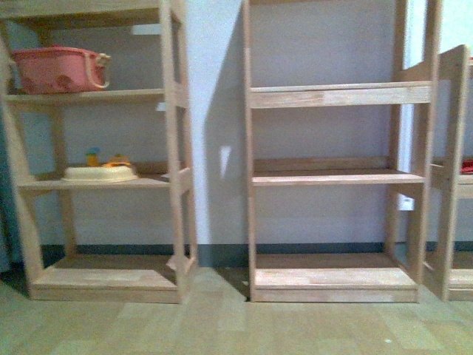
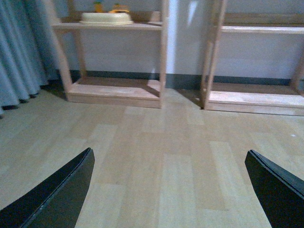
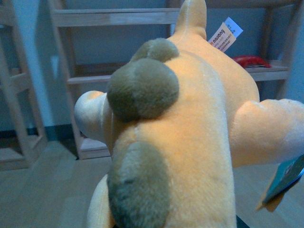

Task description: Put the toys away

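In the right wrist view an orange-yellow plush toy (image 3: 199, 123) with grey-brown spots, stubby limbs and a white label fills the picture. My right gripper is shut on it; the fingers are hidden under the plush. In the left wrist view my left gripper (image 2: 171, 190) is open and empty, its two black fingers (image 2: 57, 194) wide apart above the bare wooden floor. Neither arm nor the plush shows in the front view.
Wooden shelf units stand against the wall (image 1: 103, 177) (image 1: 332, 177). The left unit holds a pink basket (image 1: 59, 69) on an upper shelf and a cream tray (image 1: 100, 174) with small things below. A red thing (image 3: 251, 61) lies on a shelf. A blue curtain (image 2: 19, 52) hangs beside the left unit.
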You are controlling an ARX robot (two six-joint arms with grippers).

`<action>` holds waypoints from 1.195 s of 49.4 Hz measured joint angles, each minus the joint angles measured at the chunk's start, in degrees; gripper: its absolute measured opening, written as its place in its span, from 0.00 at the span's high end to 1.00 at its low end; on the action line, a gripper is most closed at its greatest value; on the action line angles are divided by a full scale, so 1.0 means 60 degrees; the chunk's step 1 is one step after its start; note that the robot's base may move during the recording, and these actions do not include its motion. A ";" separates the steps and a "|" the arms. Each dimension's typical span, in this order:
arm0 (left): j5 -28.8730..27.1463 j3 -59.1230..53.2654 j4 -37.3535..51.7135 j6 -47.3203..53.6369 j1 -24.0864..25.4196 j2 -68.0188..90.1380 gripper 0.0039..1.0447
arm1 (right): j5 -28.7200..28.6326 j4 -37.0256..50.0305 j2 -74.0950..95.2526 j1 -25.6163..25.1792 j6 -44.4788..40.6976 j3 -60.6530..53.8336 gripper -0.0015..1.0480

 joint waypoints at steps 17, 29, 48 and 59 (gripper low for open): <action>0.0025 0.0000 0.0000 0.0000 -0.0018 0.0000 0.06 | 0.0102 0.0000 -0.0011 -0.0018 0.0000 0.0000 0.93; -0.0007 0.0000 0.0000 0.0000 -0.0015 -0.0007 0.06 | -0.0011 0.0000 -0.0007 0.0007 -0.0004 0.0000 0.93; -0.0004 0.0000 0.0000 0.0000 -0.0015 -0.0007 0.06 | -0.0007 0.0000 -0.0007 0.0007 0.0000 0.0000 0.93; -0.0011 0.0000 0.0000 0.0000 -0.0015 -0.0007 0.06 | -0.0007 0.0000 -0.0007 0.0007 -0.0004 0.0000 0.93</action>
